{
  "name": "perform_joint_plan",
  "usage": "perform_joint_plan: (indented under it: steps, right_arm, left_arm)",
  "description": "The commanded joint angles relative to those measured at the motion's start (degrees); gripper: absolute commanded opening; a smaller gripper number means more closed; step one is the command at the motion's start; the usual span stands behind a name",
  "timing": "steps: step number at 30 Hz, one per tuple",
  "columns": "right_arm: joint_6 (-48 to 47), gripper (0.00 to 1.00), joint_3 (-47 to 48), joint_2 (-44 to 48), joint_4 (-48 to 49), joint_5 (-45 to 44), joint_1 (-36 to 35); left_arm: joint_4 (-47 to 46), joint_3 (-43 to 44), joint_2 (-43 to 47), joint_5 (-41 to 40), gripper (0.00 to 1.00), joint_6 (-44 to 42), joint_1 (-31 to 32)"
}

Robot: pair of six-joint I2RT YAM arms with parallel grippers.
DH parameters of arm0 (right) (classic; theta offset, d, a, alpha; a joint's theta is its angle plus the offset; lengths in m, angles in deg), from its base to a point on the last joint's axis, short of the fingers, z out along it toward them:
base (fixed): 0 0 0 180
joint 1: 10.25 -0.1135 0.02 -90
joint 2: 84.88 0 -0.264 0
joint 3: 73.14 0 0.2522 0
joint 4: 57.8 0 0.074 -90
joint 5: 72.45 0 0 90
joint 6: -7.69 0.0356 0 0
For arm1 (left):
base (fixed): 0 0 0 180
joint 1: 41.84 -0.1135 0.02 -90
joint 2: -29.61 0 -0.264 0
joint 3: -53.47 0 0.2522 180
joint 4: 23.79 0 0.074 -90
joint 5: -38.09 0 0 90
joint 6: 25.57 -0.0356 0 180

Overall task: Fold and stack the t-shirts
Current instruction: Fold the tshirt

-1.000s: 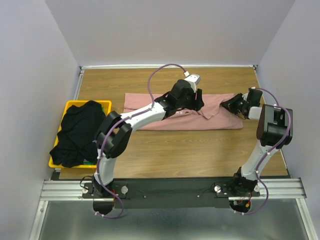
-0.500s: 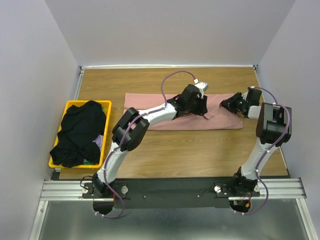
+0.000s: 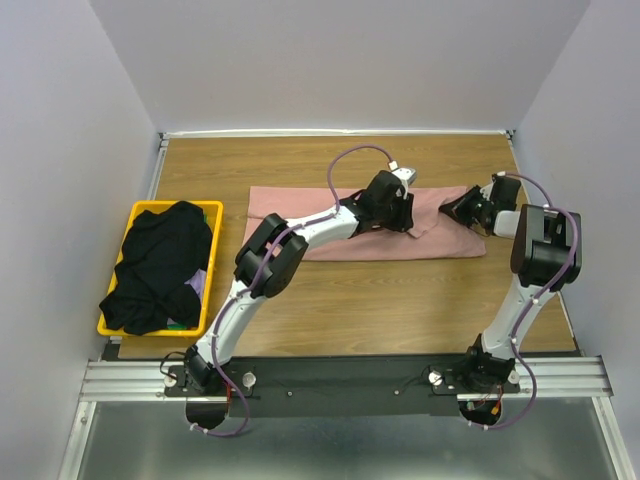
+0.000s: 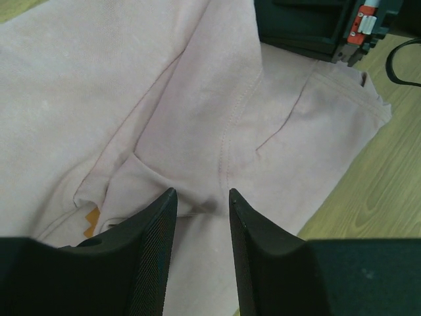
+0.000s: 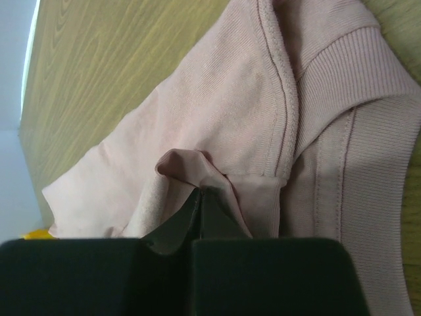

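Note:
A dusty-pink t-shirt (image 3: 445, 238) lies spread flat across the middle of the table. My left gripper (image 3: 405, 215) is low over its right half. In the left wrist view that gripper (image 4: 202, 192) is open, its tips straddling a raised crease of the pink cloth (image 4: 210, 112). My right gripper (image 3: 458, 212) is at the shirt's right end. In the right wrist view it (image 5: 200, 191) is shut, with a small fold of the pink cloth (image 5: 230, 99) bunched at its tips. A black t-shirt (image 3: 160, 265) lies heaped in the basket at the left.
The yellow basket (image 3: 140, 208) stands at the table's left edge, the black cloth lying inside its near rim. The right arm's black wrist (image 4: 309, 26) is close beyond the left gripper. Bare wood (image 3: 400, 310) lies between the shirt and the arm bases.
My left gripper has slid right along the pink shirt and its jaws have narrowed. The right gripper's jaws have come together on a fold at the shirt's right end.

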Motion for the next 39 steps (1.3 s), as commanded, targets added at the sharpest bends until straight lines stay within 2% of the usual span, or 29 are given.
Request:
perform_joint_plan:
  steps: [1,8,13,23,24,27,28,29,32,35,39]
  right_arm:
    - [-1.89,0.01,0.54,1.32,-2.45,-1.15,-0.40]
    - [-3.82,0.01,-0.25,6.50,-4.29,-5.45,-0.40]
    - [-5.32,0.01,-1.39,11.16,-6.57,-12.21,-0.32]
    - [-5.67,0.01,-2.71,12.04,-11.76,-20.30,-0.23]
    - [-5.76,0.02,-2.89,12.04,-12.20,-21.01,-0.32]
    - [-6.72,0.17,-2.45,11.69,-12.73,-21.98,-0.32]
    - [-7.07,0.25,-1.58,11.60,-13.86,-21.89,-0.32]
    - [-7.86,0.29,-1.14,11.95,-14.75,-21.89,-0.32]
    - [-7.96,0.41,-0.78,16.77,-16.43,-23.12,-0.93]
    - [-5.95,0.43,-2.61,19.94,-20.37,-23.13,-1.55]
    - [-1.11,0.44,-9.73,25.48,-20.73,-19.88,-3.21]
  left_arm:
    - [0.66,1.69,-2.11,1.01,0.45,1.40,-0.62]
    - [0.92,1.42,-2.63,0.83,0.45,1.49,-0.80]
    - [1.01,1.16,-2.90,0.83,0.45,1.75,-1.06]
    - [1.10,1.25,-3.25,0.74,0.45,2.19,-1.32]
    - [1.19,1.25,-3.16,0.66,0.45,2.19,-1.32]
    - [1.36,1.42,-2.81,0.48,0.51,2.01,-1.41]
    - [1.62,1.51,-2.03,0.39,0.54,1.93,-1.50]
    - [2.24,1.77,-1.24,0.22,0.62,1.75,-1.50]
    - [3.55,1.95,4.45,-2.05,0.75,0.26,-1.59]
    - [5.14,1.78,11.50,-8.53,0.83,-2.64,-2.02]
    - [9.27,-3.57,17.22,-16.74,0.84,-5.98,-5.27]
